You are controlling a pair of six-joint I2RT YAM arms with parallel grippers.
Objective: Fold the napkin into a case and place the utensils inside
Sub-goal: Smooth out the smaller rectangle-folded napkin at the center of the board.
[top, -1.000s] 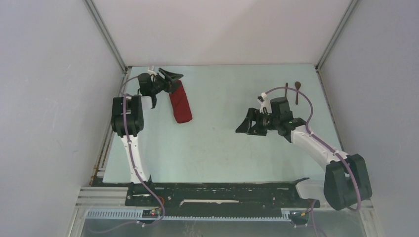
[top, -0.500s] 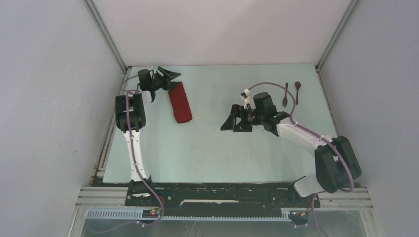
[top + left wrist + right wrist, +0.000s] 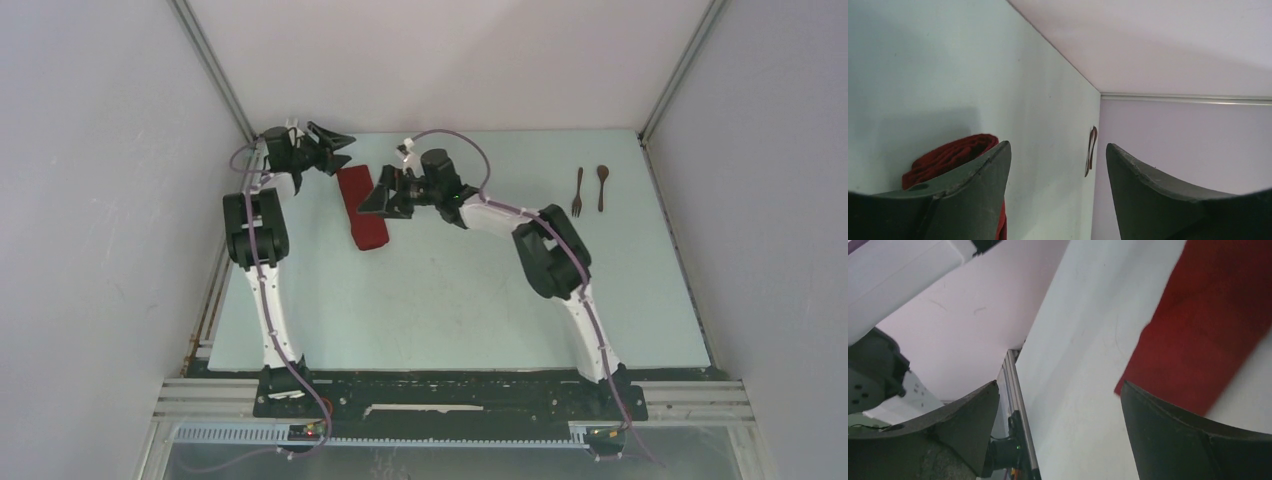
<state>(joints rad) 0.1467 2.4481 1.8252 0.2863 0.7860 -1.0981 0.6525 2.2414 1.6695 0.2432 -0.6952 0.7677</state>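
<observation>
At the far left of the table (image 3: 450, 290), the right gripper (image 3: 372, 192) is now seen with its jaws spread wide and nothing between them, over the middle of the case (image 3: 365, 218). It has been swung there from the middle of the table within the last second, and its jaws were widened on the way. The left gripper (image 3: 340, 148), also held apart and empty, has been drawn back a little toward the far-left corner, so the cloth is left free. The case itself is hardly shifted, lying as a narrow red oblong near the left edge. The fork (image 3: 577, 193) and spoon (image 3: 602, 187) are left untouched at the far right, well apart from it. A further tuck or a hold on the pouch is judged to be in hand, with the loading not yet begun. Whether a mouth is open in the case cannot be told. Its ends are cropped in the right wrist view, and only a bunched end is shown behind a finger in the left wrist view. How high the right gripper is held above the cloth cannot be made out either.
</observation>
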